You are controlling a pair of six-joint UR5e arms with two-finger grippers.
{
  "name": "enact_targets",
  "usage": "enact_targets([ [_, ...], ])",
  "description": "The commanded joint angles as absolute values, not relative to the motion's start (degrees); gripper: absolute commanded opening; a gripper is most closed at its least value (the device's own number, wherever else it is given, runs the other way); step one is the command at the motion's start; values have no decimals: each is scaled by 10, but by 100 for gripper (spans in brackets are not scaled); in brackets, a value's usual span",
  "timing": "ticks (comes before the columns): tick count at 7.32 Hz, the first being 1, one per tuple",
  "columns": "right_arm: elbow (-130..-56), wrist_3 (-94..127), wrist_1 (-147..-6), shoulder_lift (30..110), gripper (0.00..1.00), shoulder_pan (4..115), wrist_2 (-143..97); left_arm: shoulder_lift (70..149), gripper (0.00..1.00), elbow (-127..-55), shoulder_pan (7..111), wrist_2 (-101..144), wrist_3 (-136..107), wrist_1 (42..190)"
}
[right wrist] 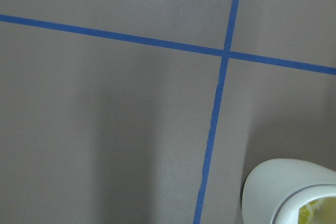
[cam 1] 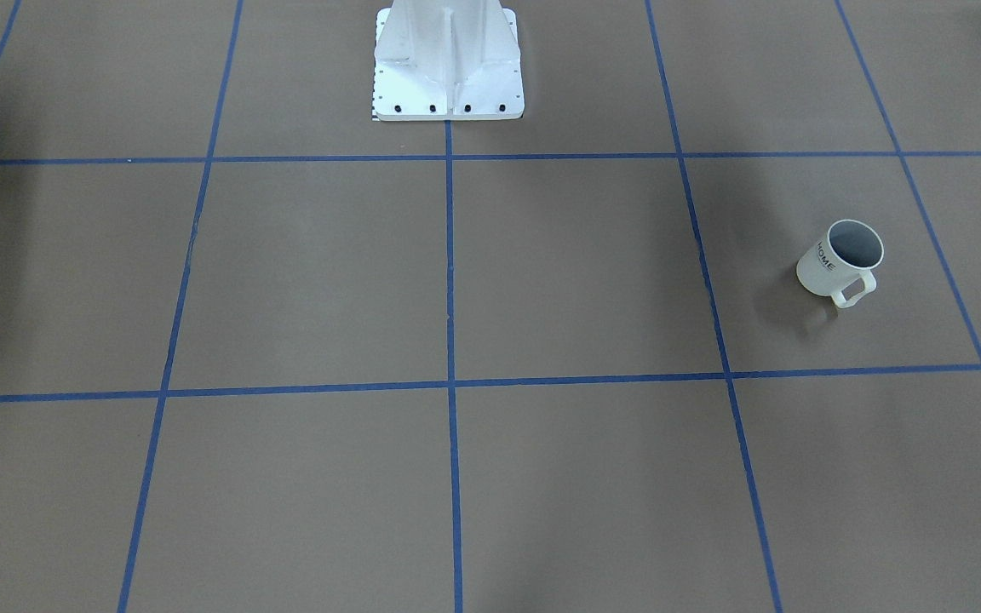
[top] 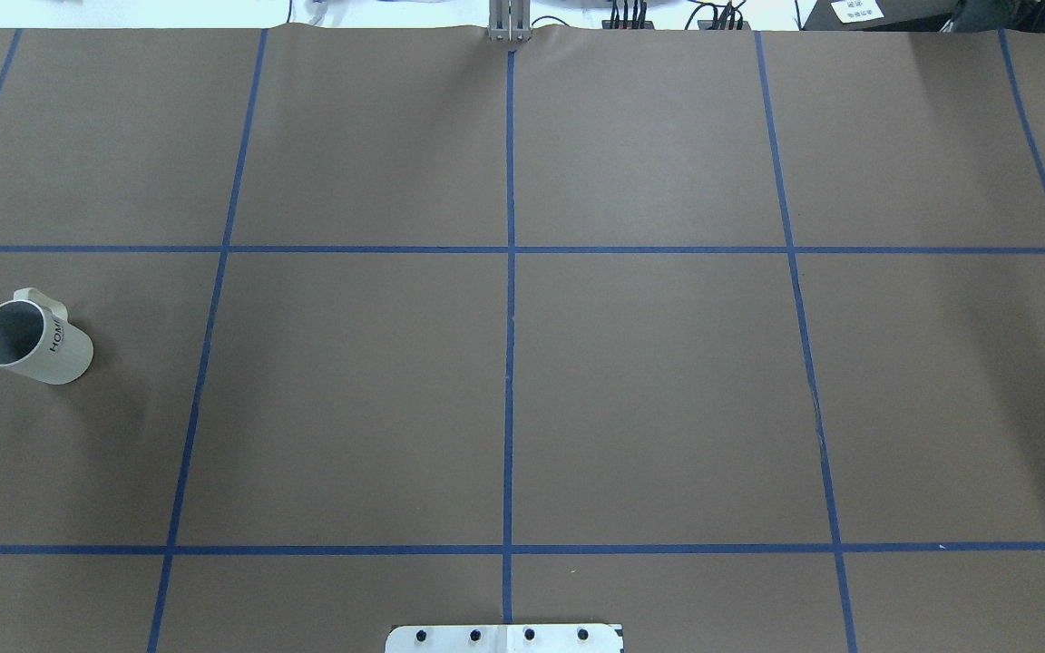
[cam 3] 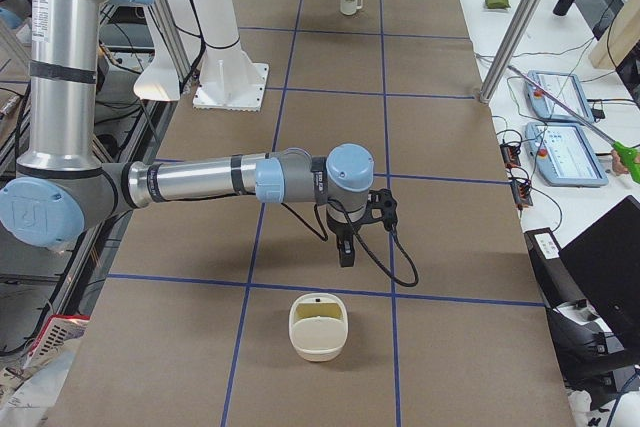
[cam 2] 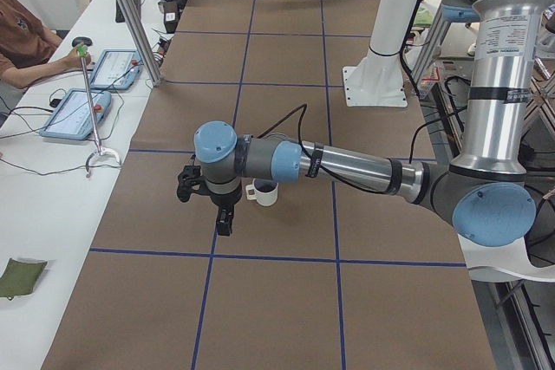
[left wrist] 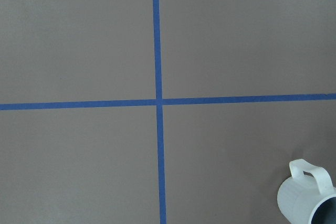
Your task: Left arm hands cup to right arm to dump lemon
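The cream-white cup [top: 33, 337] with "HOME" lettering stands upright at the table's left end. It also shows in the front view [cam 1: 840, 260], the left side view [cam 2: 263, 191] and the left wrist view [left wrist: 307, 198]. Its grey-blue inside shows no lemon. My left gripper [cam 2: 224, 224] points down just beside the cup; I cannot tell if it is open. My right gripper [cam 3: 345, 255] points down at the table's other end, a little short of a cream container [cam 3: 317, 325]; I cannot tell its state. Neither gripper shows in the overhead or front views.
The cream container also shows in the right wrist view [right wrist: 294, 192], with something yellow inside that is too small to identify. The white robot stand [cam 1: 448, 64] rises at the table's middle rear. Tablets [cam 2: 87, 101] and an operator are on the side table.
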State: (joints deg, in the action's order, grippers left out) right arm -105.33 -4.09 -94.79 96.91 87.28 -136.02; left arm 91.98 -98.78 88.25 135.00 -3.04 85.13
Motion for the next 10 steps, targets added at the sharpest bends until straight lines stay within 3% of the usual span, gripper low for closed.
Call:
enact_targets([
  [1, -1048, -40, -952, 964, 100, 873, -1388, 920, 100, -984, 882, 1353, -31, 855],
  [6, -1047, -45, -945, 962, 100, 875, -1391, 918, 100, -1011, 882, 1389, -31, 849],
  [10, -1093, -52, -945, 961, 100, 875, -1390, 912, 100, -1021, 880, 1380, -28, 853],
])
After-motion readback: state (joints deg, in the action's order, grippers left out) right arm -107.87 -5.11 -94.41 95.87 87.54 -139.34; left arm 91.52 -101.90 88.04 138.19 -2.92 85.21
